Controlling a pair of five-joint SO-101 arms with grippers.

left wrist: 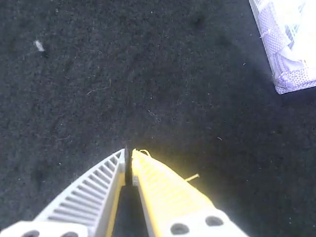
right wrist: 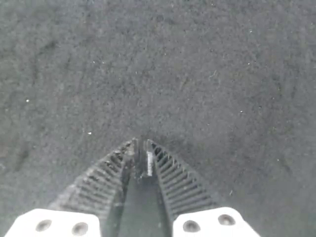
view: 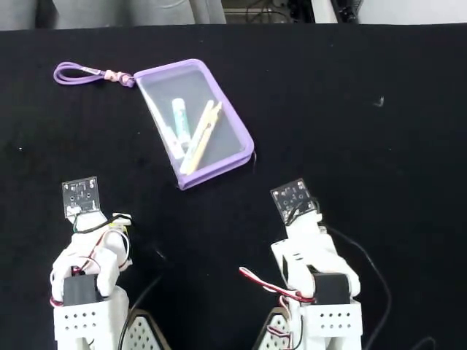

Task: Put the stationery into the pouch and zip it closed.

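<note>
A purple-edged clear pouch (view: pixel 197 120) lies on the black table, above and between the two arms, with a purple cord loop (view: pixel 76 73) at its far left corner. Inside it I see a white and teal tube (view: pixel 179 117) and pale yellow sticks (view: pixel 202 136). A corner of the pouch (left wrist: pixel 289 47) shows in the left wrist view. My left gripper (left wrist: pixel 130 154) is shut and holds nothing, low at the near left. My right gripper (right wrist: pixel 140 146) is shut and holds nothing, near the front right, over bare cloth.
The black cloth (view: pixel 350 109) covers the whole table. Both arm bases (view: pixel 80 313) (view: pixel 325 313) stand at the near edge, with cables trailing beside the right one. A small pale speck (view: pixel 379 102) lies at the far right.
</note>
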